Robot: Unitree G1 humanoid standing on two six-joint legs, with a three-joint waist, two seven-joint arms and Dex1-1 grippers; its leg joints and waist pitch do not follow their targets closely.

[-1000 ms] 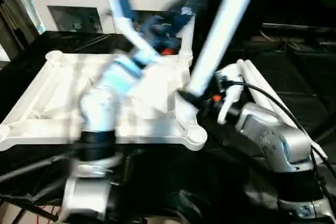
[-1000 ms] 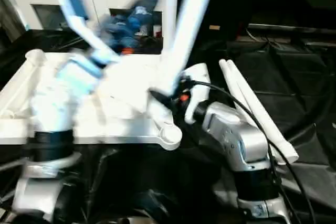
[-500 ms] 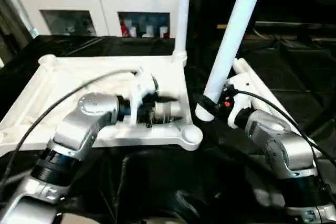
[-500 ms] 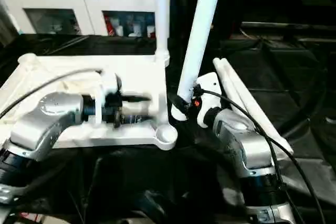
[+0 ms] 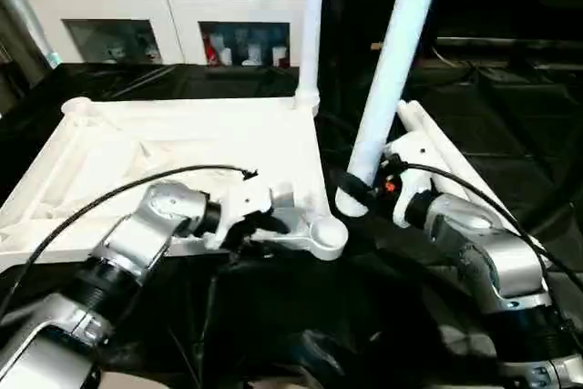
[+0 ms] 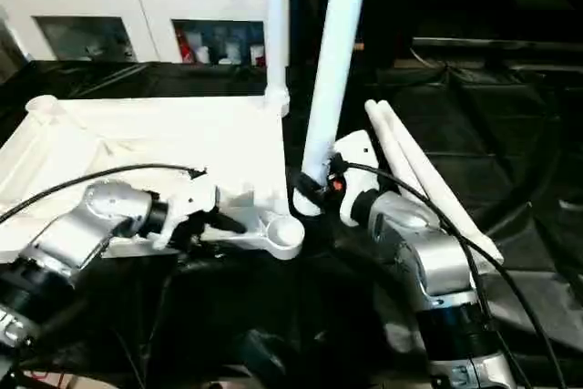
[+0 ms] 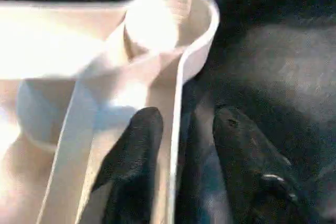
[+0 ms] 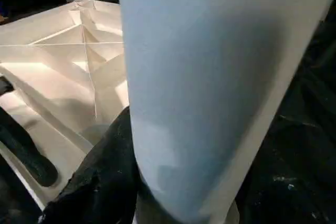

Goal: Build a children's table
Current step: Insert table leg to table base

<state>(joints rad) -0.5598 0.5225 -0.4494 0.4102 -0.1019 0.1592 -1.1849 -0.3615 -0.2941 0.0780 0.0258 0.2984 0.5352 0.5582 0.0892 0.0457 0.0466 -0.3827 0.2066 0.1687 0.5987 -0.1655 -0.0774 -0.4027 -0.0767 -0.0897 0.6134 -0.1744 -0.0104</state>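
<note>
While the top lies inverted, conditions are as follows:

Top: white plastic top, ribbed underside up, resting on a black-draped table.
Fitted leg: one white tube leg stands upright in the far corner socket on the robot's right side.
Near socket: the near right corner socket is a round open cup with no leg in it.
Left gripper: left gripper is at the near edge of the top, just beside the near socket.
Left jaws: narrow gap; one finger lies inside the top's rim wall and the other on the outer side over the black cloth, so the rim wall stands between them. Whether the pads press the wall cannot be told.
Right gripper: right gripper is just beside the top's right edge, near the near socket.
Right jaws: closed around the lower end of a second leg.
Held leg: tilted, its upper end leaning away from the robot and to the right; its lower end hangs just beside the near socket, apart from it.
Spare legs: two more legs lie side by side on the black cloth to the right of the right gripper.
Background: a white cabinet with glass doors stands beyond the table.
</note>
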